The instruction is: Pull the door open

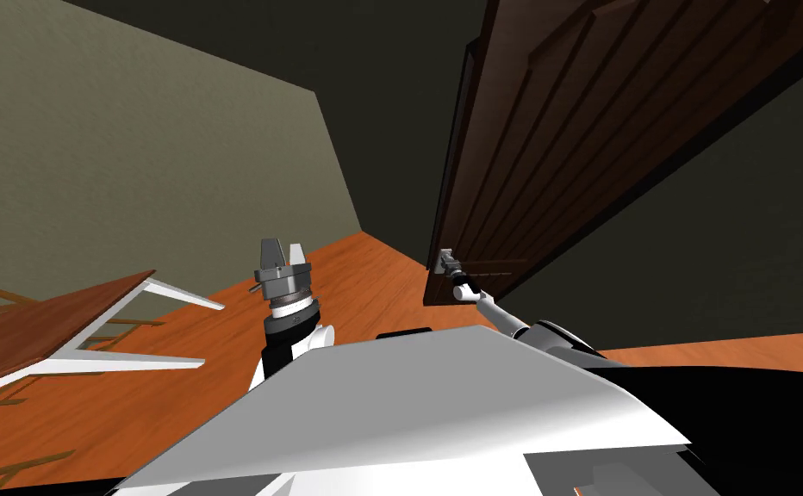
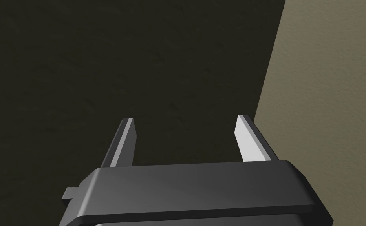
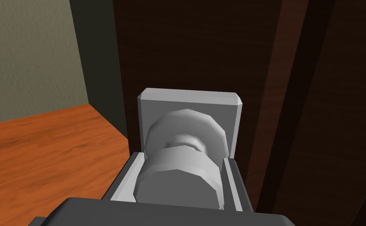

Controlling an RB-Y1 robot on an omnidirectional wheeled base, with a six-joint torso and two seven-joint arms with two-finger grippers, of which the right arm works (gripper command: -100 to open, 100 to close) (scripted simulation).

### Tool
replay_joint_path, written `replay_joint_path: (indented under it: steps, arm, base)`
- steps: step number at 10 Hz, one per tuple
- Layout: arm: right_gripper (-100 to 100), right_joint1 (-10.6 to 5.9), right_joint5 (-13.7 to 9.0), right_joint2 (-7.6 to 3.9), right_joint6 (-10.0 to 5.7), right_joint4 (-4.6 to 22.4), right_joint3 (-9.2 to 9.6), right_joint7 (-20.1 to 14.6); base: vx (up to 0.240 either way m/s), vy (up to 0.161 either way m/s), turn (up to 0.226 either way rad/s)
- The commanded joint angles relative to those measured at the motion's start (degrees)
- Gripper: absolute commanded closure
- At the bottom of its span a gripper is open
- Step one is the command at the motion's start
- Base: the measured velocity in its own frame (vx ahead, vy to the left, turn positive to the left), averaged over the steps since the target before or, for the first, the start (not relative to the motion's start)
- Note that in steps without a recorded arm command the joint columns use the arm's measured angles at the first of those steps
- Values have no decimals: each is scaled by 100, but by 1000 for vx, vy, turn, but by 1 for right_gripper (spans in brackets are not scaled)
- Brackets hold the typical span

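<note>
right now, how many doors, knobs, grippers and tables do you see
door: 1
knob: 1
grippers: 2 (left gripper open, right gripper shut on the knob)
table: 1
total: 5

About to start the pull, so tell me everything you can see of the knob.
The knob is plain light grey and round with faceted edges. A narrower neck joins it to a round collar on a square grey plate. The plate sits flat on the dark brown door, close to the door's edge. The knob sticks straight out from the door towards the hand. The right gripper is shut on it, its fingers pressing both sides. Nothing else touches it.
</note>
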Motion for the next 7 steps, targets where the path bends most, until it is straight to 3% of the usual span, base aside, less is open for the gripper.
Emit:
replay_joint_path:
  steps: [1, 3, 7]
  arm:
    - [100, 31, -9, -83, -27, -89, 100, -70]
    - [100, 42, -10, -85, -15, -101, 107, -62]
    - [100, 134, -26, -333, -130, -279, 436, -275]
  base:
    - [-188, -72, 94]
    - [-142, -30, 40]
    - [-148, -75, 84]
